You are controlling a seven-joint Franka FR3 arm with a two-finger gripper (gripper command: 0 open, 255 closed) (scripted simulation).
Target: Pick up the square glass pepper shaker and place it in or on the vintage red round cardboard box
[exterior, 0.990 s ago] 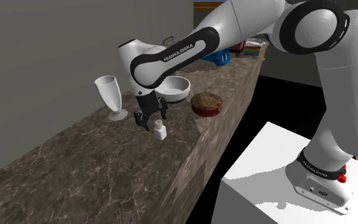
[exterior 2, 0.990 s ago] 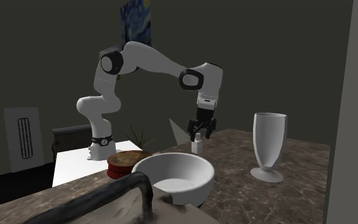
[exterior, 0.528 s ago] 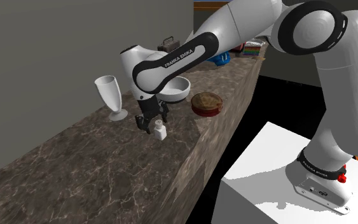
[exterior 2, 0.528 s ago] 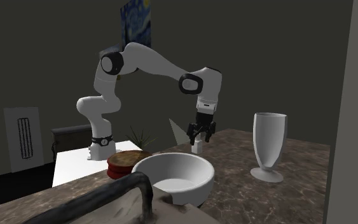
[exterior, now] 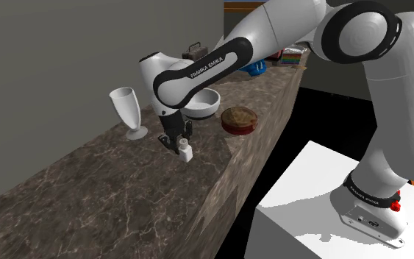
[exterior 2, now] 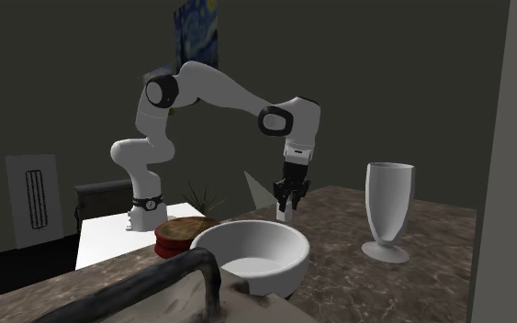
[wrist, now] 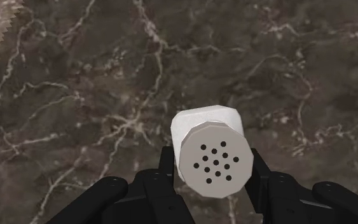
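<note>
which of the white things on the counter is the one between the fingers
The small pepper shaker with the perforated top: the fingers clasp its sides. The tall goblet and the round bowl stand apart from it, untouched.

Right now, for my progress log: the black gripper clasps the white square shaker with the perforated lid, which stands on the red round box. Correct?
No. The white square shaker stands on the dark marble counter, not on the red round box, which sits apart, as the shoulder view shows. The black gripper does clasp it.
</note>
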